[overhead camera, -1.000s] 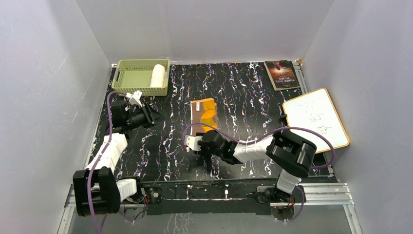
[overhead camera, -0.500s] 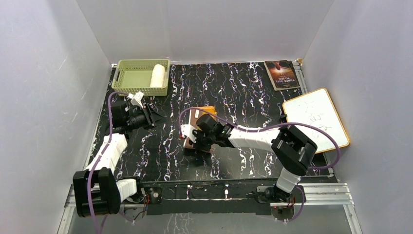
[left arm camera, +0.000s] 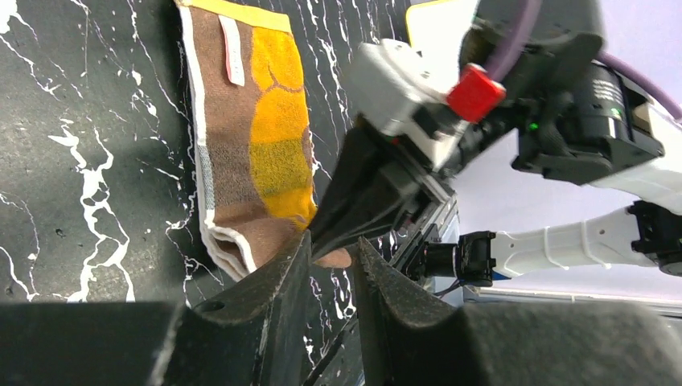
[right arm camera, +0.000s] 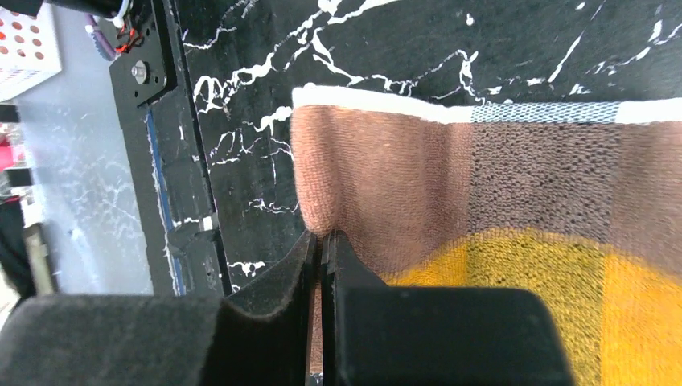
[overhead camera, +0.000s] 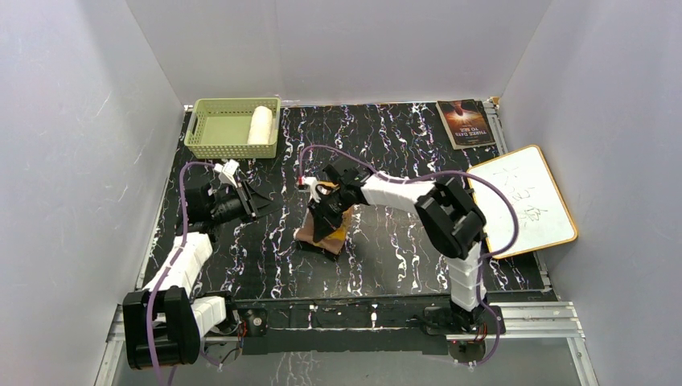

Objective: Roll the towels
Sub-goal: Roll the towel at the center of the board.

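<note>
Now | right fingers [right arm camera: 323, 251] clamped on orange towel [right arm camera: 482, 201] (edge raised) | left fingers [left arm camera: 299, 259] apart, empty

The cream-white towel [overhead camera: 260, 125] sits rolled in the basket [overhead camera: 221, 129], far left. The orange-and-brown towel [overhead camera: 320, 234] lies mid-table, unrolled, one end raised.

basket [overhead camera: 217, 129] far-left, rolled towel [overhead camera: 259, 125] in it | second towel [overhead camera: 315, 236] centre | book [overhead camera: 466, 123] far-right | whiteboard [overhead camera: 523, 197] right edge
</note>
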Tool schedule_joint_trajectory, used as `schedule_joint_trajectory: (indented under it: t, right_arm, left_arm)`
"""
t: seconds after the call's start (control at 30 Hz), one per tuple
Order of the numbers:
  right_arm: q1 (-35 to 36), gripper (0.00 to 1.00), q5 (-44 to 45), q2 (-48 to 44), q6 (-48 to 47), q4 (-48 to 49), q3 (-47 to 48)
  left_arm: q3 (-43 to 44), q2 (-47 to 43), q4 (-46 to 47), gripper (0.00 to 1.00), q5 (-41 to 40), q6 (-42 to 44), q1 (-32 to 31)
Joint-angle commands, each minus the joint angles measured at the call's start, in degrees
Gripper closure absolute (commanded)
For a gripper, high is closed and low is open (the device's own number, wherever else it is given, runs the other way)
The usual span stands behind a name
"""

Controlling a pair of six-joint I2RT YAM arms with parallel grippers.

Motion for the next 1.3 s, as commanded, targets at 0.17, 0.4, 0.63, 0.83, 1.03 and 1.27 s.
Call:
schedule_joint_trajectory:
  t: [0.17, 0.4, 0.63, 0.83, 1.03, 1.27]
  right_arm:
    - [-4.61, 1.0, -10.57, 7.49, 0.48, -8.82, 8.91]
    - [-6.31, 1.0, -14.95, 10.88, -0.01, -11.87, 13.79]
    - [-7.79, 1.0, -20.83, 11.64, 1.93, -9.98, 14.42]
    - [-10.26, 1.0, -22.0, 14.61, 3.5, -9.23, 15.74]
    - [-13.04, 1.0, -24.34, 19.4, 5.83, -8.1, 17.57]
    - [-14.08, 1.0, -23.0, 23.35, 6.98, -7.21, 18.81]
  left_arm:
    - [-0.67, -2.74, 0.52, 0.78, 0.23, -2.47, -1.37]
    - [-0.19, -2.03, 0.22, 0.78, -1.28, -2.49, -3.46]
    - [1.11, -0.98, 0.26, 0.79, -2.67, -2.44, -5.46]
    - [1.12, 1.59, 2.77, 0.79, -5.03, -3.67, -9.47]
    - [2.04, 5.72, 5.44, 0.79, -7.25, -4.36, -13.95]
    - [3.24, 9.55, 7.54, 0.79, -8.67, -4.53, -16.87]
